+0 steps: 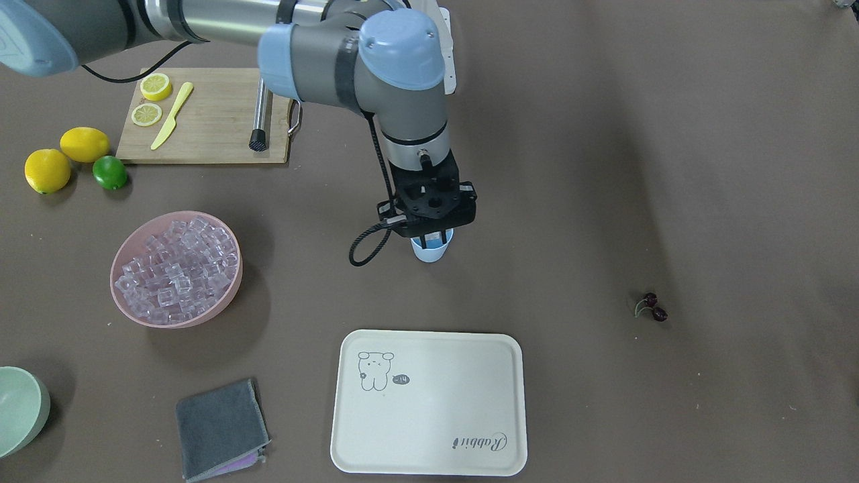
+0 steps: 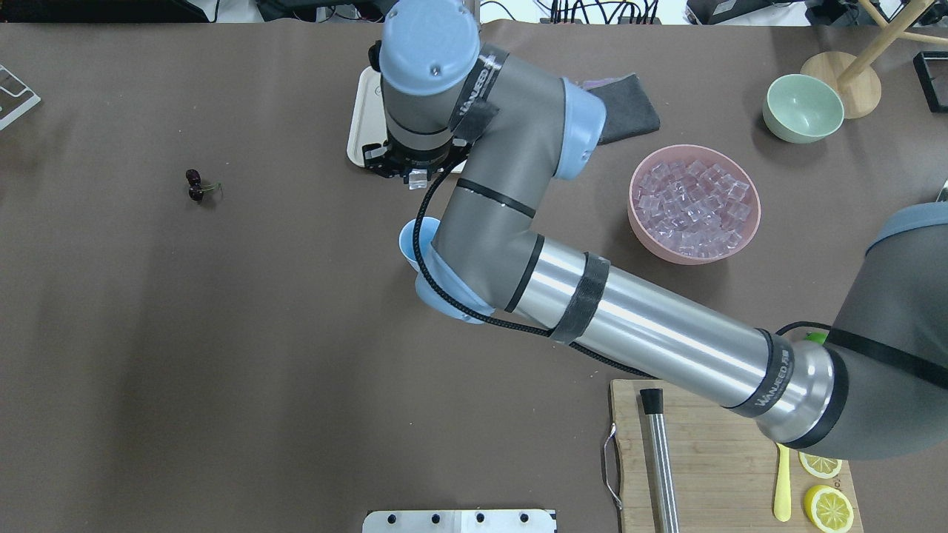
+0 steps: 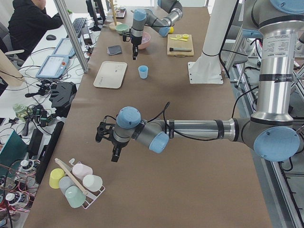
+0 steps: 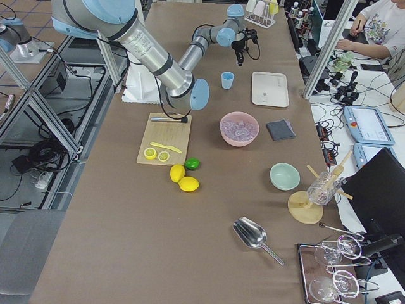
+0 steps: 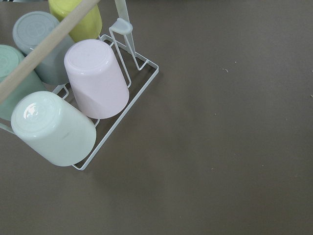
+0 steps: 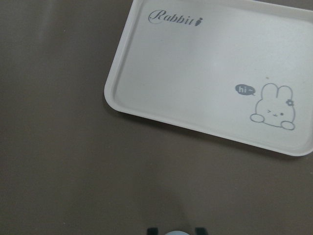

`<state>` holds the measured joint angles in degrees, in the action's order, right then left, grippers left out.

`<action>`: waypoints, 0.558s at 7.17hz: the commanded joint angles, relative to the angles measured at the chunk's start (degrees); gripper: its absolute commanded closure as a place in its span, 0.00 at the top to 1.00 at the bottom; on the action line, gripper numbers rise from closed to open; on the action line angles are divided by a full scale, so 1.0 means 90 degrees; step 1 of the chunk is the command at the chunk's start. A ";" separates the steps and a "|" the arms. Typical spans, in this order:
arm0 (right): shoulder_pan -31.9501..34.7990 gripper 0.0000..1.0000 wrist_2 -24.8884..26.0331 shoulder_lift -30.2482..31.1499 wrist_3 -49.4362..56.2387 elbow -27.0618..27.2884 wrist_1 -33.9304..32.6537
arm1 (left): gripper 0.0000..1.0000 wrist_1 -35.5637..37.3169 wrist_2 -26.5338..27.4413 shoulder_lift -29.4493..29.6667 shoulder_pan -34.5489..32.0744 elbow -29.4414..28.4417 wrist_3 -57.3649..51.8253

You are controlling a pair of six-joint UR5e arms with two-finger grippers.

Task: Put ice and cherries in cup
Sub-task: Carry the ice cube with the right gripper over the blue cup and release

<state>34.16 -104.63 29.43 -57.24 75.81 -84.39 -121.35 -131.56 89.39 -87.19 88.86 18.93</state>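
The right gripper (image 1: 431,236) hangs directly over the light blue cup (image 1: 429,253) at mid-table, its two fingers gripping a clear ice cube; its wrist camera catches both fingertips (image 6: 152,230) at the lower edge with a pale blue sliver between them, and the side views show the gripper raised clear of the rim; what the cup holds is hidden by the gripper. Read from the front-facing camera with the cup as the dial's centre, the ice (image 1: 176,268) lies heaped in a pink bowl (image 1: 215,310) at 9 o'clock; the cherries (image 1: 652,307), a dark pair on thin stems, lie on the bare brown table (image 1: 604,168) at about 3 o'clock, well apart from the cup; at 6 o'clock sits a cream tray (image 1: 443,402) printed with "Rabbit" in script and a cartoon rabbit beside a speech bubble reading "hi~". At 10 o'clock a wooden cutting board (image 1: 215,127) carries two lemon slices (image 1: 155,86), a yellow knife (image 1: 172,115) and a steel muddler (image 1: 260,114); two lemons (image 1: 84,144) and a lime (image 1: 109,172) rest just beside its outer end; a folded grey cloth (image 1: 220,426) and a pale green bowl (image 1: 20,402) lie toward 8 o'clock. The left gripper (image 3: 114,156) hovers at the table's far left end, whether parted or closed cannot be told; its camera looks down on upturned cups (image 5: 97,78) on a white wire rack (image 5: 128,108).
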 commanded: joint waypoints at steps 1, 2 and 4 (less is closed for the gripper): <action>-0.0260 0.00 0.0366 -0.0018 0.0002 -0.0445 0.0451 | 0.98 0.0007 0.0008 0.0009 0.0010 -0.0039 -0.0004; -0.0299 0.00 0.0376 0.0079 0.0022 -0.0445 0.0451 | 0.98 0.0007 0.0008 0.0009 0.0010 -0.0030 0.0006; -0.0368 0.00 0.0337 0.0187 0.0032 -0.0348 0.0402 | 0.98 0.0007 -0.0002 0.0000 0.0010 -0.0020 0.0035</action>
<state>31.33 -101.47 30.36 -57.02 72.13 -80.63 -121.29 -131.54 89.45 -87.11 88.64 19.19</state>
